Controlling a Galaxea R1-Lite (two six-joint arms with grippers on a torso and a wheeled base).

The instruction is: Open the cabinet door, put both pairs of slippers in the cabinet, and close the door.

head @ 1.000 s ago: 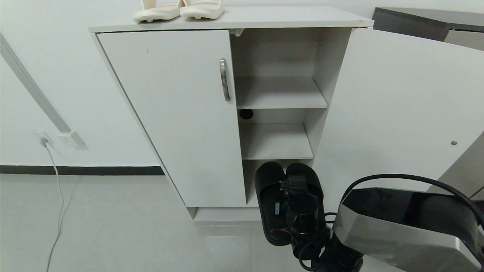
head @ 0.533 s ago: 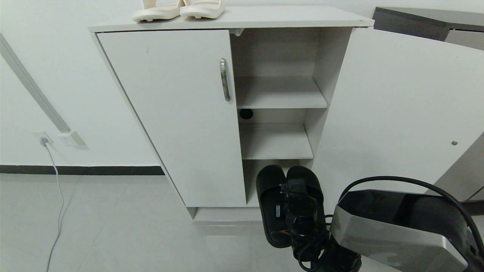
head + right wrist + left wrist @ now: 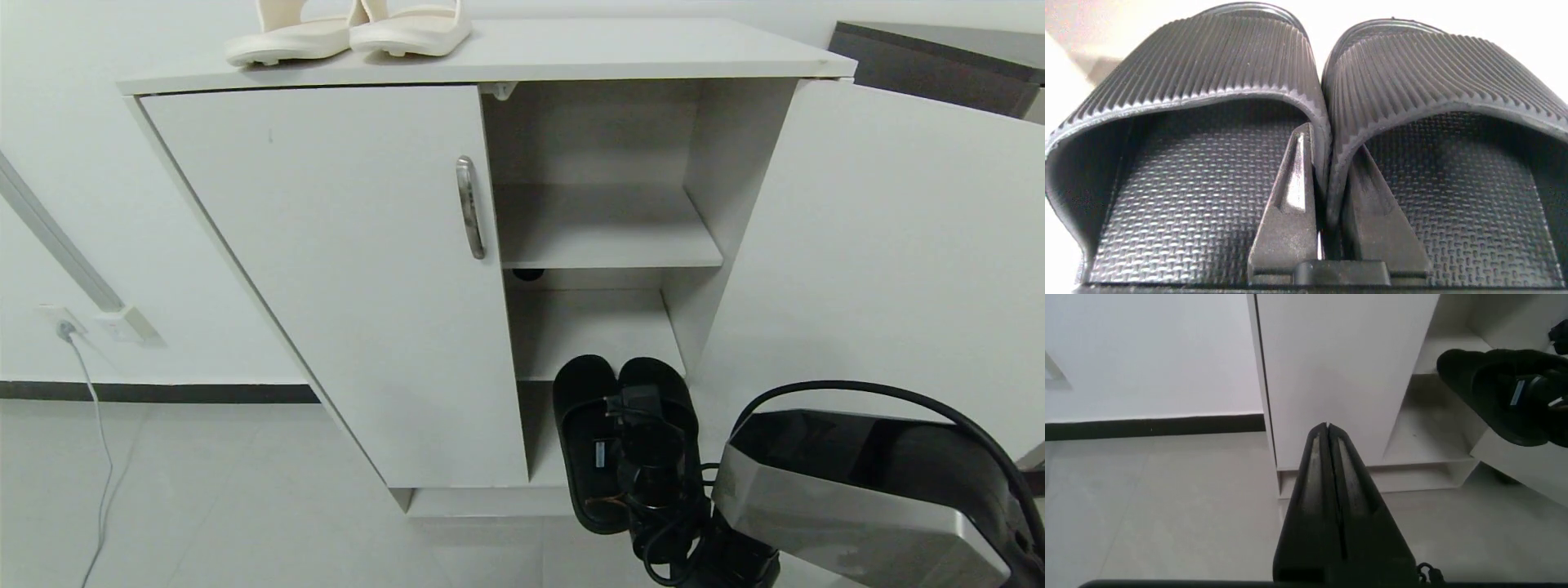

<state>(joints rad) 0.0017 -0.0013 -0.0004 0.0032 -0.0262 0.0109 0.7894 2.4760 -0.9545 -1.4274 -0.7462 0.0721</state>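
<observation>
A white cabinet [image 3: 571,53] stands against the wall, its right door [image 3: 882,245] swung open and its left door [image 3: 343,269] closed. A cream pair of slippers [image 3: 351,37] rests on the cabinet top. My right gripper [image 3: 641,429] [image 3: 1327,204] is shut on the black pair of slippers [image 3: 608,416] [image 3: 1323,106], one finger inside each slipper, pinching their inner walls together. The black pair [image 3: 1507,392] hangs in front of the bottom compartment opening. My left gripper [image 3: 1327,429] is shut with nothing in it, low before the closed left door.
Two bare shelves [image 3: 604,237] show inside the open right half. A wall socket with a grey cable [image 3: 82,392] is at the left. A dark cabinet [image 3: 939,57] stands at the far right. Grey tiled floor [image 3: 204,506] lies open at the left.
The head camera has shifted, so the cabinet looks nearer and lower. The black slippers stay in the right gripper at about the same place in view.
</observation>
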